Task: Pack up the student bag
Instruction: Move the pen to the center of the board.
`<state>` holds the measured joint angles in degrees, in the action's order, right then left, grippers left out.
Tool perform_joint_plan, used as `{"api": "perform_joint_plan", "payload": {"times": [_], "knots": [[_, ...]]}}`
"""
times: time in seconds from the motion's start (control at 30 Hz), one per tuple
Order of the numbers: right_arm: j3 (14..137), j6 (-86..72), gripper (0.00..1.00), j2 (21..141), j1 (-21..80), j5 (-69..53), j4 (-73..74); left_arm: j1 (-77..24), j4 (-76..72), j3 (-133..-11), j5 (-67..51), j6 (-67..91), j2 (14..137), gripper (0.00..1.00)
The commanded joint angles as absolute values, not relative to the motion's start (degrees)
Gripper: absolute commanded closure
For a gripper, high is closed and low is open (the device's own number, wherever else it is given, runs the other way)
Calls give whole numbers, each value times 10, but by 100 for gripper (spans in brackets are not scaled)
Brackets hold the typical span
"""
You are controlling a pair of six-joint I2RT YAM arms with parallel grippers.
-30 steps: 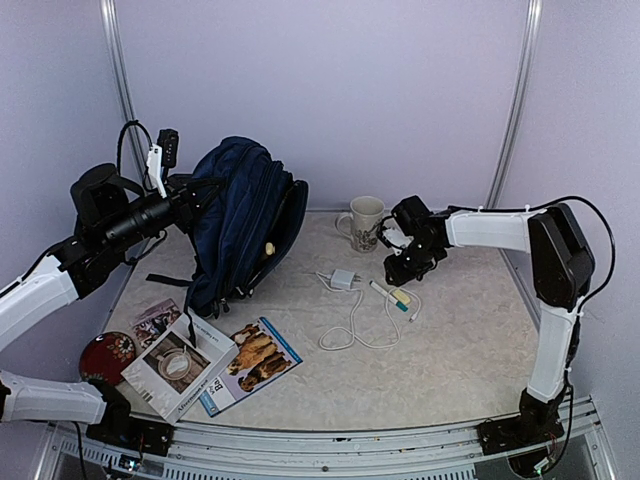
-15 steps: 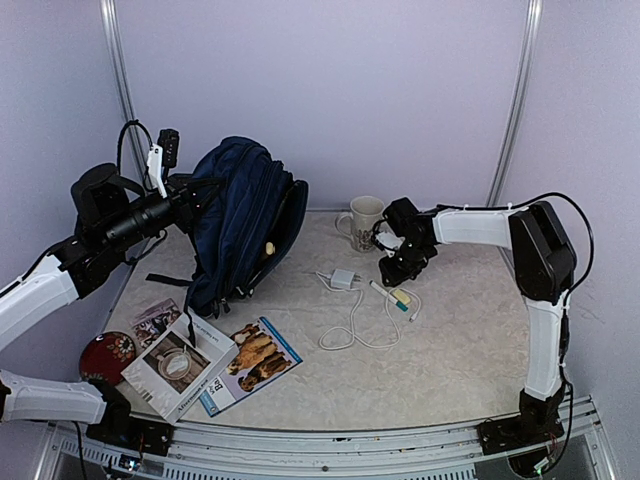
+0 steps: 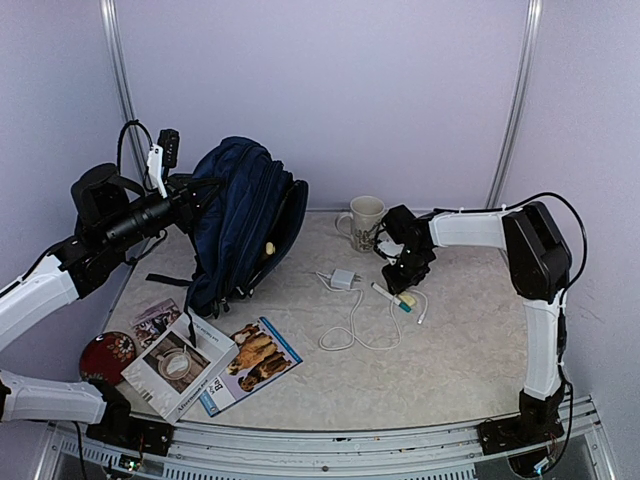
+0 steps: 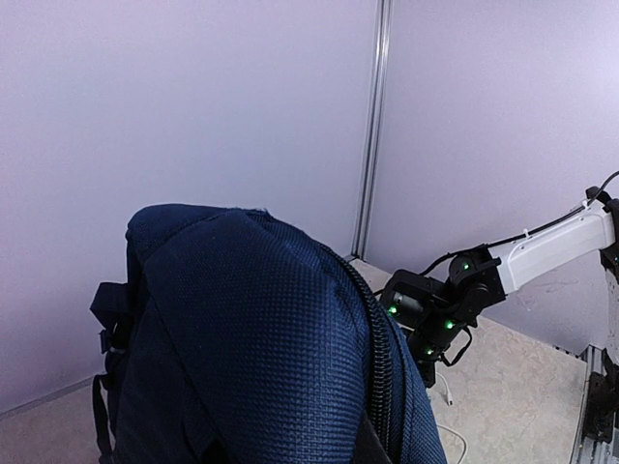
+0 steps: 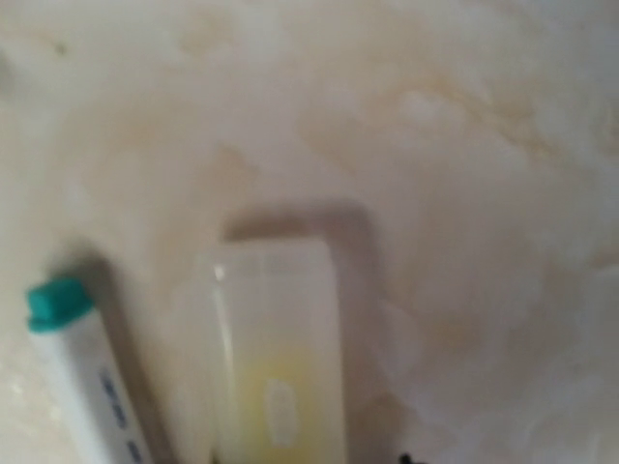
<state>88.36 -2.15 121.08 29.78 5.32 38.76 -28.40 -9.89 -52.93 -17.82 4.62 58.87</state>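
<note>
1. Marbled tabletop, back-left corner: the left gripper is pinched shut, apparently on fabric at the top of the student bag; a slip would let it slump closed.
2. Navy and upright, its mouth gapes rightward.
3. The right gripper hangs low over a pale block beside a pen. It is partly open; it may catch both.

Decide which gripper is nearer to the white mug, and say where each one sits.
Right. The right gripper hangs just right of the mug, above a marker. The left gripper is far to its left, at the top of the student bag.
</note>
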Motion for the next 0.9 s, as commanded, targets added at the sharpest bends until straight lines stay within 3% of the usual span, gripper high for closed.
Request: {"api": "perform_joint_plan", "payload": {"times": [0.0,0.23,0.53,0.7,0.87], "knots": [[868,-23,62,1211,278,79,428,-273,-122,-533,-155,32,583,100],[809,-36,56,1149,249,100,455,-273,-121,-533,-156,32,583,100],[777,-40,50,1128,202,42,448,-274,-122,-533,-156,32,583,100],[787,-45,64,1152,202,-53,410,-273,-121,-534,-159,33,579,100],[804,-56,83,1170,203,-38,419,-274,-121,-533,-152,30,577,100]]}}
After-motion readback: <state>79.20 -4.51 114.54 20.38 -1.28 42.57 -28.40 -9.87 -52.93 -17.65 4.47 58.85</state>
